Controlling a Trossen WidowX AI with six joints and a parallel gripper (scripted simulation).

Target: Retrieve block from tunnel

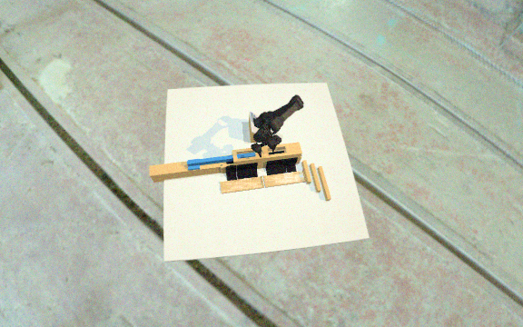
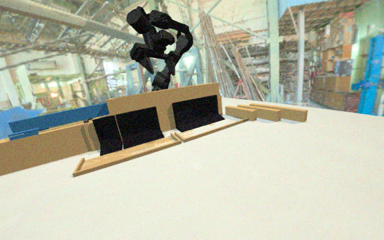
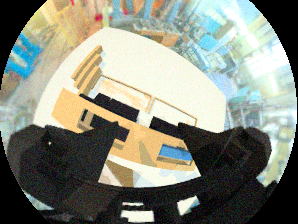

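Tunnel (image 1: 261, 159) (image 2: 165, 111) (image 3: 135, 132) shows no readable writing or labels

Long poles (image 2: 212, 60) lean behind, with brown boxes (image 2: 340, 85) near a blue frame (image 2: 373, 70).

The small block is out of sight in every view — the exterior view's left edge cuts off the wooden channel (image 2: 29, 151).

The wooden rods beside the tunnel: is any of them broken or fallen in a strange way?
Nothing stands out: the three wooden rods lie side by side at the tunnel's end, with no visible break.
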